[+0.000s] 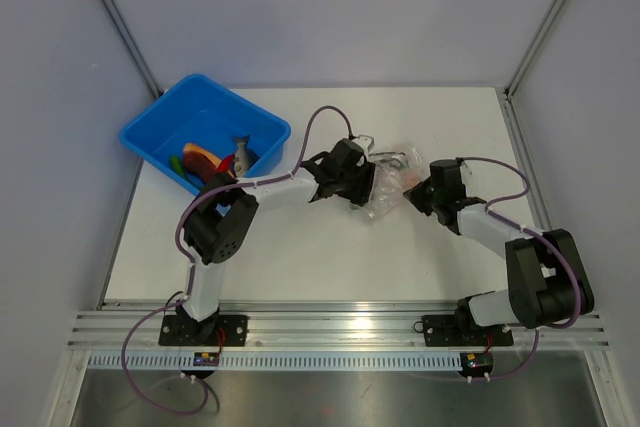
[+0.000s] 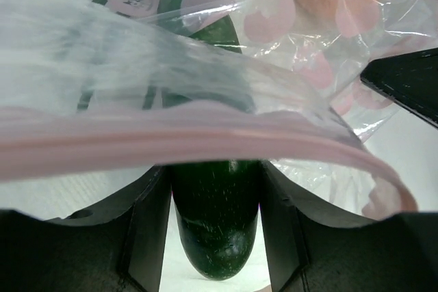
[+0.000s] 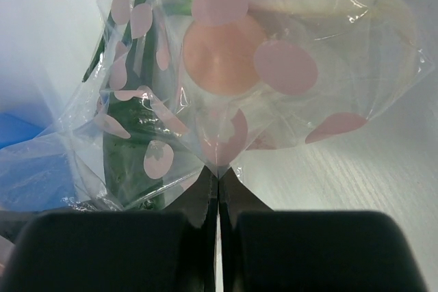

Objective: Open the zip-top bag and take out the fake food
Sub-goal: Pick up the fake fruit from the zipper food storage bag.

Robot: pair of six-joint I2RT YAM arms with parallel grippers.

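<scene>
The clear zip-top bag (image 1: 393, 175) with pink dots lies mid-table between my two grippers. My left gripper (image 1: 366, 183) reaches into its mouth. In the left wrist view the pinkish zip strip (image 2: 137, 138) arches over my fingers, and the left gripper (image 2: 215, 177) is shut on a dark green vegetable (image 2: 215, 230). My right gripper (image 1: 417, 193) is shut on a pinched fold of the bag (image 3: 287, 66), with the jaws closed tight at the plastic (image 3: 218, 177). Inside the bag I see the green vegetable (image 3: 130, 162) and an orange round piece (image 3: 219, 56).
A blue bin (image 1: 160, 122) stands at the back left and holds a grey fish (image 1: 242, 152), an orange-tan piece (image 1: 200, 159) and a green piece. Grey walls close in the left, back and right sides. An aluminium rail runs along the near edge.
</scene>
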